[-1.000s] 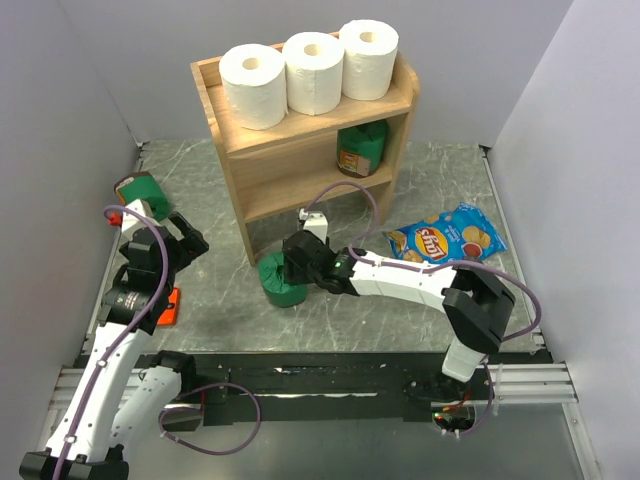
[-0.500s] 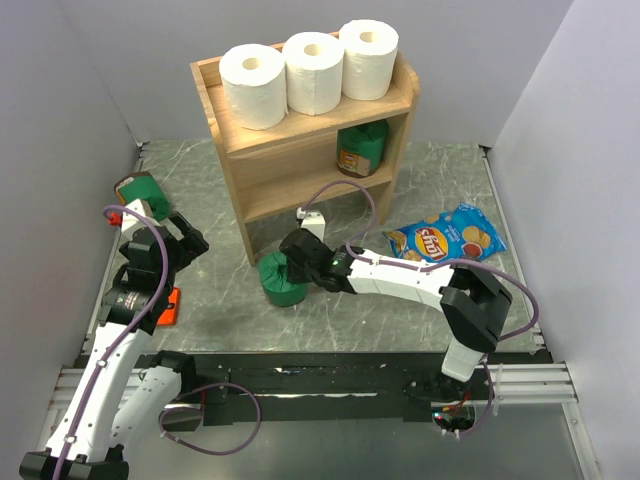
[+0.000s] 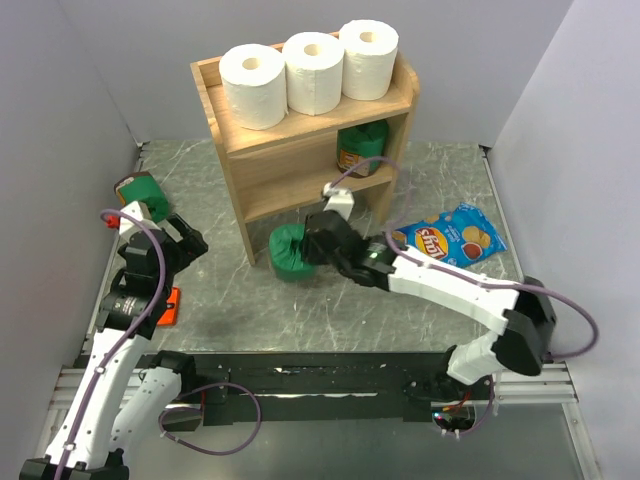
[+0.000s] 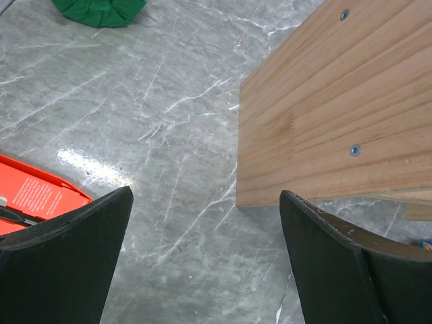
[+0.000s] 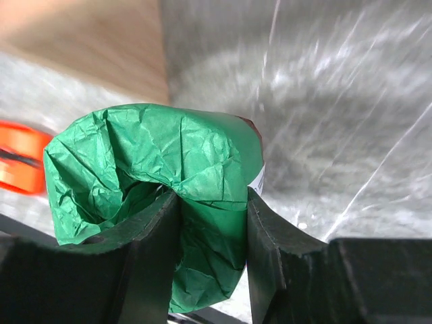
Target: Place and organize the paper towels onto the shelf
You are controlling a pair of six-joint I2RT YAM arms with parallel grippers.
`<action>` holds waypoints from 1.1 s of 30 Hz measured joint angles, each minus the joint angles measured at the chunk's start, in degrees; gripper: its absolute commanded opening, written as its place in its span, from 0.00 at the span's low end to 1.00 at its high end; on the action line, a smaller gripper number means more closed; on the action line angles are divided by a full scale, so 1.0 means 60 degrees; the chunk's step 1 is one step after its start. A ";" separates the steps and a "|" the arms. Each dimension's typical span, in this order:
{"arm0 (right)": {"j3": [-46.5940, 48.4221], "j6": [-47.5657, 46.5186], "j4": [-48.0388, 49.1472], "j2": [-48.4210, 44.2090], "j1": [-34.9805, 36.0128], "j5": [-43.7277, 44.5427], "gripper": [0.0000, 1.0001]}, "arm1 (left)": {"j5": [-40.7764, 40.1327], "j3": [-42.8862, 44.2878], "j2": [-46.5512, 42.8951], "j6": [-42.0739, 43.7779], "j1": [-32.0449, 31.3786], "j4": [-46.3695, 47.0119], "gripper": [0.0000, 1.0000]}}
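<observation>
**All three paper towels (image 3: 312, 72) shelved above the right gripper (image 3: 308, 250)**

The white rolls stand upright in a row on the shelf's (image 3: 300, 135) top tier, above and beyond the right gripper, which pinches a crumpled green package (image 5: 155, 162). The left gripper (image 3: 170, 235), spread wide and holding nothing, hangs farther off beside the shelf's side.

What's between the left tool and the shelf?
Just bare grey marble tabletop between the left tool and the shelf, shown in the left wrist view.

Shelf (image 4: 324, 115) and orange box (image 4: 30, 192), both edge-cropped
</observation>
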 measured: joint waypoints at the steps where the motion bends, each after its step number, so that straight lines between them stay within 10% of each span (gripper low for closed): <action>1: 0.0102 -0.0007 -0.0055 -0.0215 -0.0055 0.0066 0.31 | 0.0018 0.0000 -0.0036 0.0000 0.0000 0.0000 0.96; 33: 0.3424 0.0834 0.0455 0.0852 -0.2106 0.2506 0.36 | 0.0204 -0.0051 -0.0364 -0.0004 -0.0007 0.0015 0.96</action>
